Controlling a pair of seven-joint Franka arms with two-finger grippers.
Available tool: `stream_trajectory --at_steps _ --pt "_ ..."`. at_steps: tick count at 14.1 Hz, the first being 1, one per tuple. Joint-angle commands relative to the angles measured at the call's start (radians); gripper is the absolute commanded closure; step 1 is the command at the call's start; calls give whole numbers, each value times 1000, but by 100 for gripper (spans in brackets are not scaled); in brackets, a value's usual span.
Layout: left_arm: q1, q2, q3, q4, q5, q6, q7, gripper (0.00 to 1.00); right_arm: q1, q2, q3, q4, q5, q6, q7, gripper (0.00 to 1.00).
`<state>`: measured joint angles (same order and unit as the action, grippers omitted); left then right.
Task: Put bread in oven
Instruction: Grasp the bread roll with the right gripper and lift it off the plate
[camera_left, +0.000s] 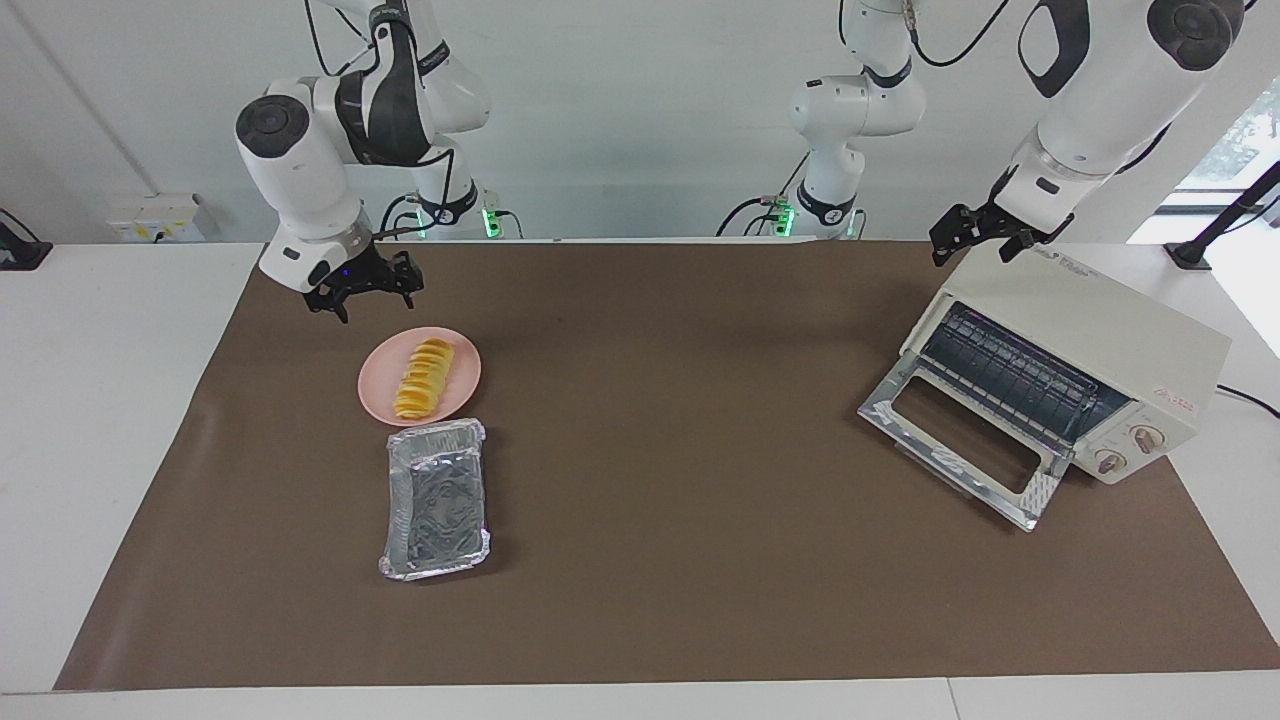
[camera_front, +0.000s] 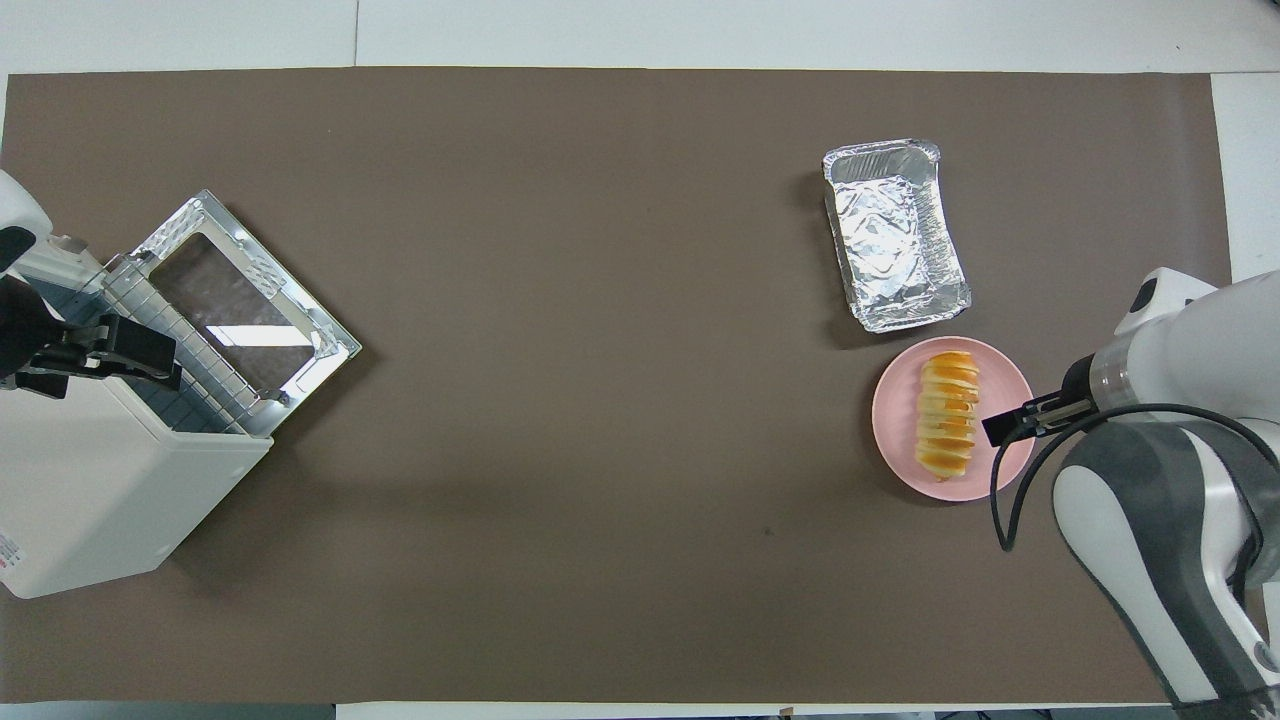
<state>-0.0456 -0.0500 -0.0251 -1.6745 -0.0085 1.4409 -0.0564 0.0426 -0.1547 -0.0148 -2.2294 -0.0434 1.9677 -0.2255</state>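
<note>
A: Where's the bread (camera_left: 424, 378)?

B: Lying on a round pink plate (camera_left: 376, 390), upper left of the frame in the facing view, middle right in the overhead view (camera_front: 948, 415). Toward the right arm's end of the table (camera_left: 640, 560).

A: Pointing which way?

B: Long axis nearly straight up and down the frame in both views, so one end toward the robots and one away. Tilted only slightly in the facing view, with the top end leaning a little to the right.

A: And the look of it?

B: Small, elongated, golden yellow, deeper orange at the ends. Crossed by ridged segments all along its length.

A: Anything beside it?

B: A crinkled foil tray (camera_left: 436, 500), just beside the plate and farther from the robots.

A: Grippers?

B: Right gripper (camera_left: 365, 290) up in the air by the plate's edge, fingers apart, holding nothing, clear of the bread. Left gripper (camera_left: 975, 238) over the top of the oven (camera_left: 1100, 320), fingers apart.

A: The oven?

B: Cream-white, right side of the frame in the facing view, glass door (camera_left: 960, 440) dropped open, wire rack showing inside.
</note>
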Motion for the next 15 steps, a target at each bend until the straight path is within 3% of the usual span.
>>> stream_trajectory --at_steps 1,4,15 --pt "12 -14 -9 -7 7 12 6 0 -4 30 -1 -74 25 114 -18 0" --pt "12 -14 -7 -7 7 10 6 0 40 64 -1 -120 25 196 -15 0" --pt "12 -14 -9 -7 7 10 6 0 22 107 -2 -232 25 394 -49 0"
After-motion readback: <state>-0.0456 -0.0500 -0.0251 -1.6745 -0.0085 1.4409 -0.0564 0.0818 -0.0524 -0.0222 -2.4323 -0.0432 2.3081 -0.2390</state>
